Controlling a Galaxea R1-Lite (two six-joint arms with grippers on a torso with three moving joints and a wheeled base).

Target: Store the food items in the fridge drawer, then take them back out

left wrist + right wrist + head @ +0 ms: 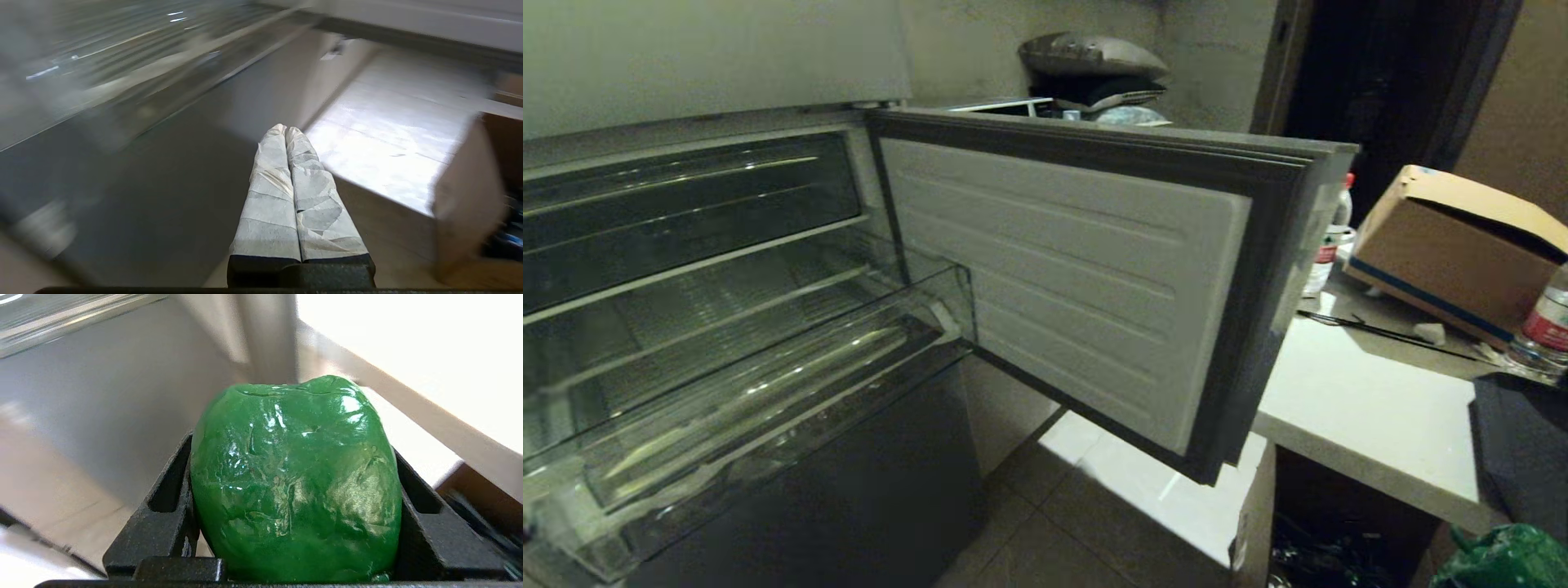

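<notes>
1. At the lower right corner of the head view, a glossy green item (1503, 559) shows partly at the frame's edge, below the white counter (1372, 425); the right wrist view shows the same green item (296, 482) filling the space between the black fingers (167, 498) of the right gripper (294, 522), which is clamped on it from both sides.
2. The green item is rounded and lobed with a shiny, wrinkled skin; it is not in the fridge.
3. The fridge door (1086, 278) stands swung out to the right of the fridge, its white ribbed inner face turned toward the camera and a dark seal around it.
4. The clear plastic bin (768, 392) juts forward from the opened compartment; nothing can be made out lying in it.
5. The left gripper (286, 130) hangs above the tiled floor in front of the lower grey panel (135, 196), its two tape-wrapped fingers (269, 204) pressed together with nothing between them.
6. On the counter lie a cardboard box (1454, 245) with a blue strip along its lower edge, a dark cloth (1523, 457) and a thin black cable (1388, 331).
7. Two clear bottles carry red labels, one (1327, 249) behind the door edge, one (1543, 327) beside the box; the label writing is too small to read.
8. The potato is not seen in any view.
</notes>
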